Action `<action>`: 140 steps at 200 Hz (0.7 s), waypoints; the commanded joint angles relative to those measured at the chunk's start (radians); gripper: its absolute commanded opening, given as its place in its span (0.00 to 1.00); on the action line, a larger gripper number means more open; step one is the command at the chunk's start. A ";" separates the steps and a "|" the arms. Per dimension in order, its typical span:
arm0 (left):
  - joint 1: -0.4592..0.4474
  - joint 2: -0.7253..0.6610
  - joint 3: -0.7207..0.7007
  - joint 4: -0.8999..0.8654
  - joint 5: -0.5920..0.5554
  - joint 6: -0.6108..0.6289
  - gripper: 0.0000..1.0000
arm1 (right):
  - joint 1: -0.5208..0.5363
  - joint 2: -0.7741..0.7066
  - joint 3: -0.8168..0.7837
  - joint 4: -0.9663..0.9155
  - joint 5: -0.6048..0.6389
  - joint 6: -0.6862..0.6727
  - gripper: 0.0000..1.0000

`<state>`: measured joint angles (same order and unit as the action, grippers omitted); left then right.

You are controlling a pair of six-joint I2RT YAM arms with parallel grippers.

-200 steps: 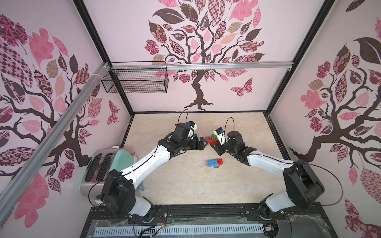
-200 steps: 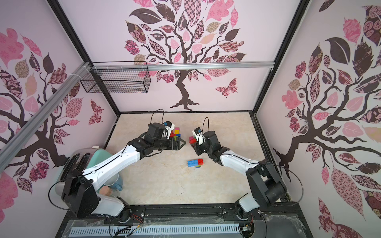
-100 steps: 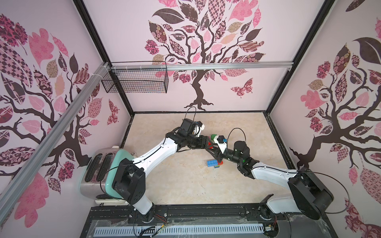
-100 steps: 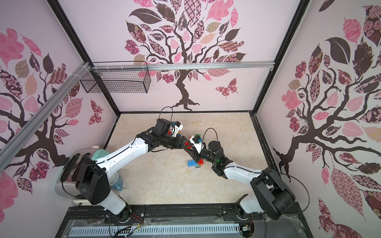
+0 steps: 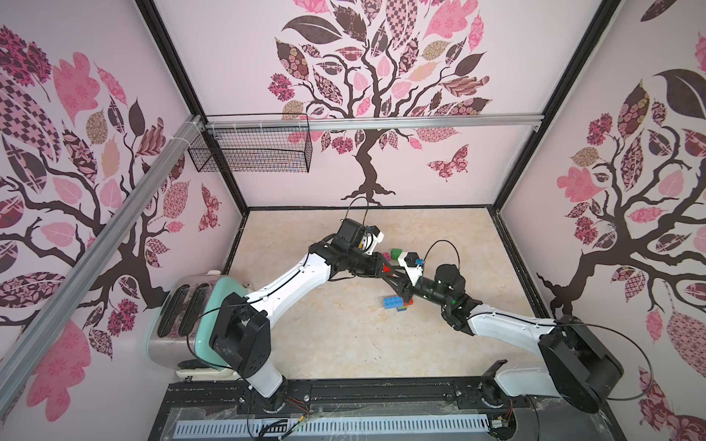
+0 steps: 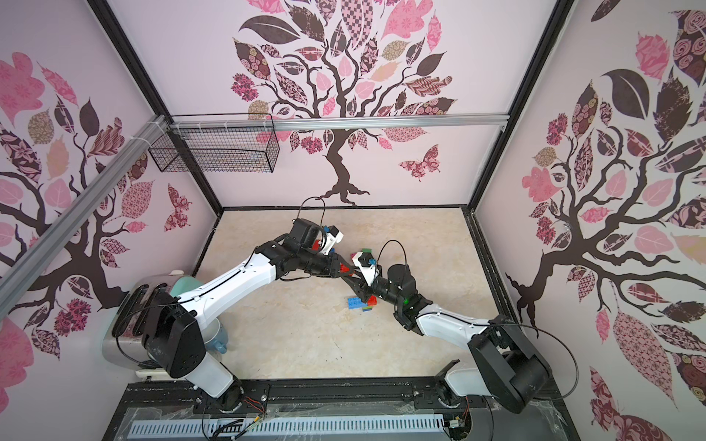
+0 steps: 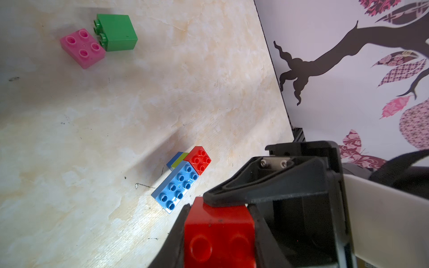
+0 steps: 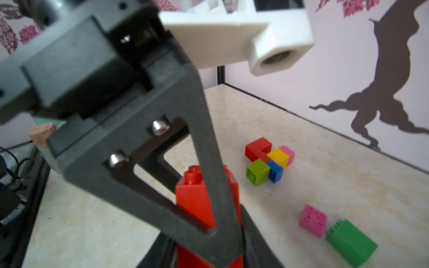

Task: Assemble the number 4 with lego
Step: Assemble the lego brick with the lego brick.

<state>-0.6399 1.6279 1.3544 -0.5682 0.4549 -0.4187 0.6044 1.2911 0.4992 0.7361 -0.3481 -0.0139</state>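
Left gripper (image 7: 219,234) is pinched on the red brick (image 7: 218,243), one jaw on each side wall. The right gripper (image 8: 206,254) meets it head-on. One of its fingers lies against the brick's far edge in the left wrist view, and in the right wrist view the brick stands between its own jaws too. Whether those jaws grip or have let go I cannot tell.

The two grips look crossed, probably so each takes a free pair of faces. Both arms meet in mid-air over the table (image 5: 344,336), so I judge this a handover, likely to turn the brick for pressing down.

Just below the meeting point lies the build (image 5: 395,301). It is a long blue brick, studs up, with a small red one at its end and lime and blue showing beneath. It lies flat, so the 4 seems to be laid out on the table, and the held brick is probably meant for it.

Farther off, a pink brick (image 7: 82,47) sits studs up, just beside a green brick (image 7: 116,32) tipped on its side. Beyond them a cluster (image 8: 269,160) of red, yellow, pink, lime and blue bricks huddles near the back wall. This spare stock lies well apart from the build.
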 commanded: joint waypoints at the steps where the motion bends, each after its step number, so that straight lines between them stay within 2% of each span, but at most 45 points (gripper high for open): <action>1: -0.022 0.016 0.071 -0.080 -0.282 0.133 0.00 | -0.002 -0.129 -0.021 -0.133 0.170 0.118 0.61; 12: -0.060 0.044 0.112 -0.129 -0.369 0.200 0.00 | -0.003 -0.190 -0.044 -0.189 0.237 0.142 0.75; 13: -0.065 0.047 0.113 -0.132 -0.380 0.206 0.00 | -0.002 -0.195 -0.047 -0.194 0.243 0.145 0.81; 14: -0.069 0.050 0.117 -0.136 -0.390 0.210 0.00 | -0.003 -0.204 -0.049 -0.199 0.249 0.147 0.81; 15: -0.073 0.053 0.122 -0.138 -0.399 0.212 0.00 | -0.003 -0.204 -0.052 -0.203 0.252 0.149 0.95; 20: -0.093 0.067 0.137 -0.148 -0.439 0.240 0.00 | -0.004 -0.240 -0.064 -0.223 0.295 0.161 0.99; 38: -0.146 0.113 0.178 -0.162 -0.526 0.299 0.00 | -0.013 -0.345 -0.105 -0.315 0.463 0.219 0.99; 56: -0.161 0.147 0.213 -0.168 -0.480 0.324 0.00 | -0.066 -0.443 -0.119 -0.464 0.641 0.339 1.00; 75: -0.192 0.149 0.201 -0.126 -0.402 0.377 0.00 | -0.207 -0.524 -0.113 -0.627 0.614 0.454 0.99; 95: -0.251 0.142 0.164 -0.080 -0.392 0.492 0.00 | -0.322 -0.589 -0.134 -0.684 0.591 0.502 1.00; 122: -0.274 0.180 0.185 -0.114 -0.381 0.611 0.00 | -0.336 -0.596 -0.111 -0.735 0.600 0.501 0.99; 140: -0.274 0.217 0.236 -0.171 -0.393 0.663 0.00 | -0.337 -0.559 -0.077 -0.784 0.559 0.507 0.99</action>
<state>-0.9226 1.7893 1.5219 -0.6857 0.0658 0.1143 0.2707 0.7002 0.3691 0.0723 0.2314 0.4522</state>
